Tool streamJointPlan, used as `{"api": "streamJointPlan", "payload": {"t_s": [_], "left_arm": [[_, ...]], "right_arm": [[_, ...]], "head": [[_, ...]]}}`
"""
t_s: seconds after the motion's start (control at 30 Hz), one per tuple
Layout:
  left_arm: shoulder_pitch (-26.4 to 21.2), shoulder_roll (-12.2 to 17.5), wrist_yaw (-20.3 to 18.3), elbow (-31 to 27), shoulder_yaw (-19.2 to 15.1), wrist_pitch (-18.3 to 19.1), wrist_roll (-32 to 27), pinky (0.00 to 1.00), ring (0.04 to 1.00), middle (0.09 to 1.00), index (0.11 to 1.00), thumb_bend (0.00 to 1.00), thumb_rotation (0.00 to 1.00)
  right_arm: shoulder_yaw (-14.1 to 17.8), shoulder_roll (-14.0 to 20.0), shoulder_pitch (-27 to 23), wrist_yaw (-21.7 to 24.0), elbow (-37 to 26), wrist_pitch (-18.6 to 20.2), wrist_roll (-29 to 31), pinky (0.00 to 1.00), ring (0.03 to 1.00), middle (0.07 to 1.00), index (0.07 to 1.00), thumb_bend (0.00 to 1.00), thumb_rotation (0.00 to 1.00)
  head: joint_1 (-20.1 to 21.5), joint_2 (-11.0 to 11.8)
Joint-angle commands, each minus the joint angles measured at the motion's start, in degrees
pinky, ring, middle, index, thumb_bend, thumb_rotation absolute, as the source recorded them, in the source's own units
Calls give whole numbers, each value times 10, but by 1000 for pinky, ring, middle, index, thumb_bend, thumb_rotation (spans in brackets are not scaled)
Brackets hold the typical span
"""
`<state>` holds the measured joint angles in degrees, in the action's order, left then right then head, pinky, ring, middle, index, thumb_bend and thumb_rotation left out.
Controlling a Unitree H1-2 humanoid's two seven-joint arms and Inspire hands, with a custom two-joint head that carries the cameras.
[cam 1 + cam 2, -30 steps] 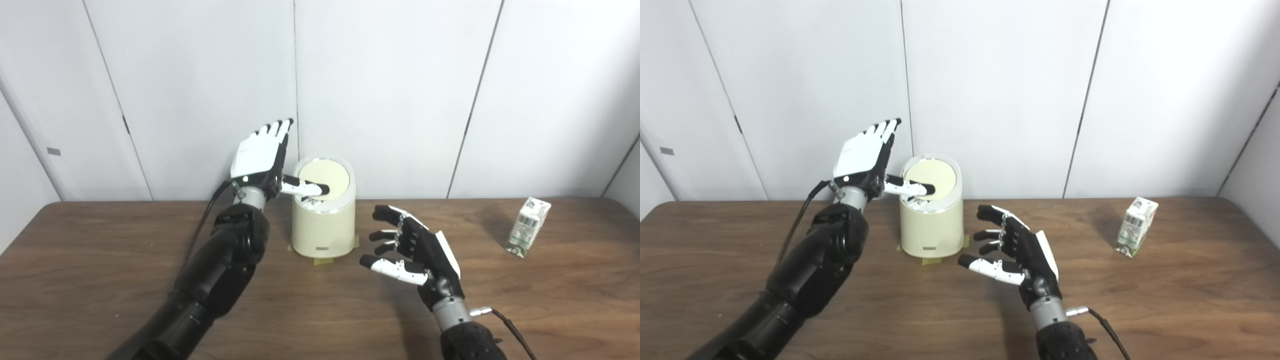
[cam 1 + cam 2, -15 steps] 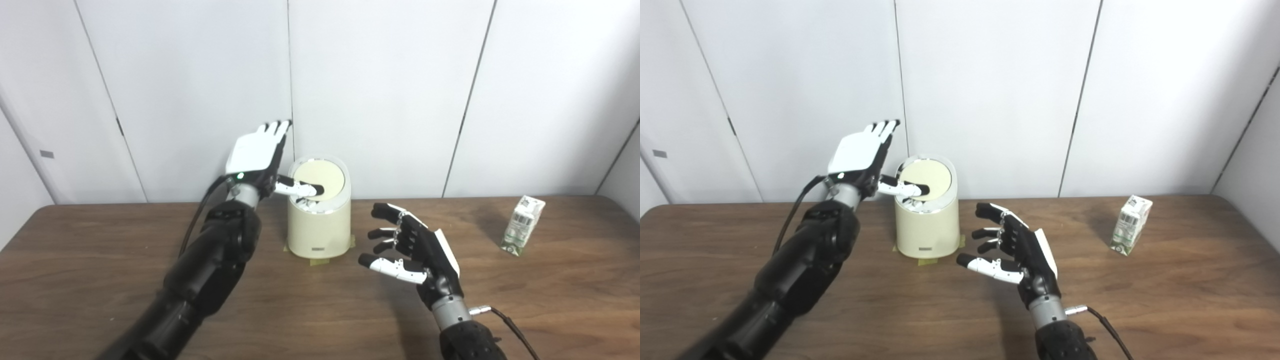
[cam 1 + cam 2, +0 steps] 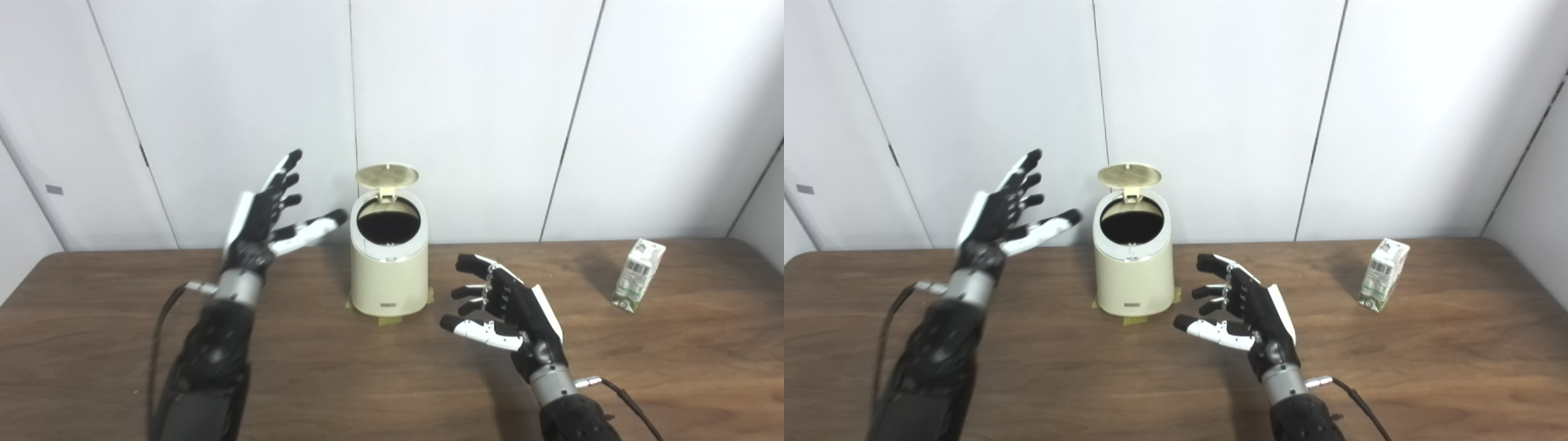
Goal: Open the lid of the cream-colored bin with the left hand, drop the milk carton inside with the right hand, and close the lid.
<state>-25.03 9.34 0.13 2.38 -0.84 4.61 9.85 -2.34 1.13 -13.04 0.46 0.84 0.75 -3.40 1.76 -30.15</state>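
Note:
The cream-colored bin (image 3: 388, 275) stands on the wooden table near the back wall, its round lid (image 3: 387, 175) flipped up behind a dark opening (image 3: 388, 225). My left hand (image 3: 267, 215) is open, raised to the left of the bin and clear of it, fingers spread. Open too, my right hand (image 3: 513, 312) hovers low over the table to the right front of the bin, holding nothing. The milk carton (image 3: 637, 275), white with green print, stands upright far to the right, well away from both hands.
Tape patches (image 3: 384, 318) show under the bin's base. The table's back edge (image 3: 551, 242) runs along white wall panels. A cable (image 3: 631, 401) trails from my right wrist.
The lid has sprung up from shut to open. My left hand left the bin's top and pulled back to the left and up. The view shifted slightly.

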Motion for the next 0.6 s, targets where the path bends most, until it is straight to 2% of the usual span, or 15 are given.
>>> {"api": "streamJointPlan", "payload": {"t_s": [0.0,0.13,0.23,0.4,0.47,0.57], "left_arm": [[12,12,9,-19,-12,-34,-2,718,788,788,814,842,320],[76,27,-16,-30,-26,-54,-40,712,753,766,798,827,341],[108,33,-18,-26,-31,-65,-47,691,748,772,799,784,264],[133,33,-13,-4,-41,-107,-52,634,720,771,795,758,219],[138,28,-8,3,-45,-119,-54,630,707,757,786,755,213],[145,18,4,16,-50,-144,-55,612,678,727,758,754,195]], "right_arm": [[0,2,-18,3,-18,-13,-1,491,618,785,753,717,176],[1,3,-17,4,-17,-14,4,496,617,780,757,714,175],[7,3,-18,5,-10,-22,16,486,609,776,752,721,171],[17,6,-20,0,-8,-37,23,480,602,776,749,735,200],[24,9,-23,-3,-15,-30,24,488,603,760,740,732,184],[19,43,-38,-9,-22,-34,-34,490,624,748,740,738,191]], "head": [[0,0],[3,-1],[6,2],[11,7],[20,9],[45,18]]}}
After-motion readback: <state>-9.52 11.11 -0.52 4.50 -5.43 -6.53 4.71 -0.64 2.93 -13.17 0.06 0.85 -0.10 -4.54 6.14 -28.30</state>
